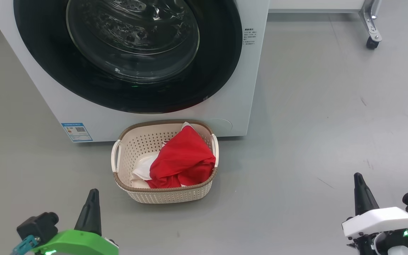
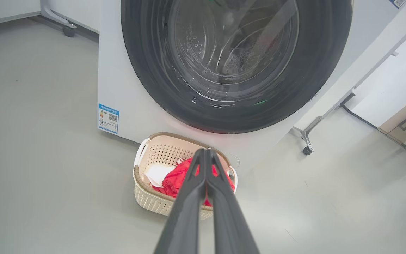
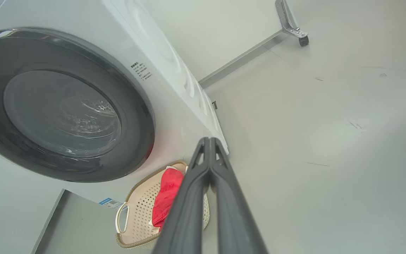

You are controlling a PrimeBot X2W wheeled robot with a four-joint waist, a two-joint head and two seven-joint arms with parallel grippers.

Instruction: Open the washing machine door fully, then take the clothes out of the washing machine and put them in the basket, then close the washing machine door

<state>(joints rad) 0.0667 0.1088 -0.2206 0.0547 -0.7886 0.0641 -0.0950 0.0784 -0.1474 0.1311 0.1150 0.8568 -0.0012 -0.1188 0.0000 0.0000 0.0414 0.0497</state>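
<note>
The big white box-shaped washing machine stands right behind the small cream plastic basket with holes in its sides and a brown rim. The basket sits on the grey floor, and its back edge is very close to the bottom of the machine.

The big round shiny black washing machine door is above and behind the basket. It is shut flat against the front of the machine. Through its clear glass bowl window you can see the shiny metal drum.

The soft bright red clothes with some white parts lie inside the basket. The red part fills the right side and pokes up over the back rim. The white part lies lower down on the left side.

A small blue sticker is on the machine, just behind and to the left of the basket.

The left gripper is in front of the basket and a bit to its left, close by. Its two dark fingers are pressed together and hold nothing.

The right gripper is far off to the right of the basket. Its fingers are pressed together too, with nothing between them.
</note>
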